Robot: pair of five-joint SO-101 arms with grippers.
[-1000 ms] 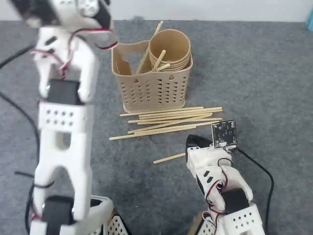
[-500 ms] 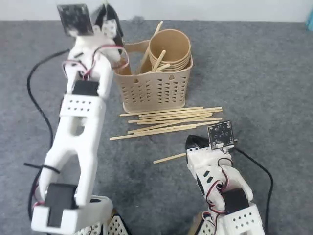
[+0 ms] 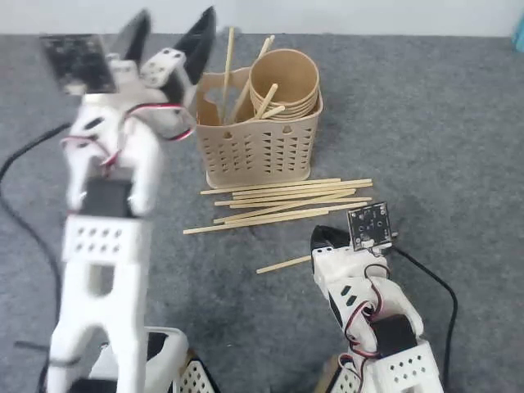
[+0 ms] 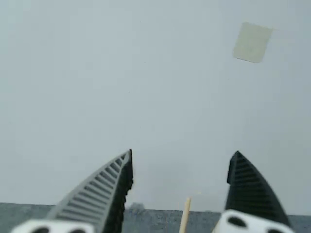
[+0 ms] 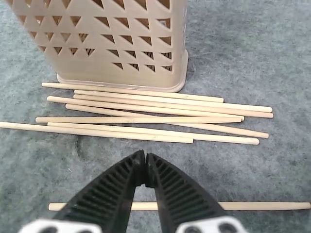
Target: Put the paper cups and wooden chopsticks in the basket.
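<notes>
The left claw [image 3: 168, 37] is just beside the basket [image 3: 258, 155], spread wide and holding nothing. The paper cups [image 3: 284, 82] sit in the basket with a few sticks [image 3: 228, 70]. More chopsticks [image 3: 286, 201] lie on the grey mat [image 3: 426, 123] in front. The right claw [image 5: 144, 158] is pinched tight and empty, and it hides the middle of one lone stick [image 5: 252, 206].

Grey carpeted table [image 3: 442, 123] — the basket [image 3: 260, 151] stands on it, loose chopsticks [image 3: 286, 196] lie just beside its base, one stray chopstick [image 3: 284, 264] apart
</notes>
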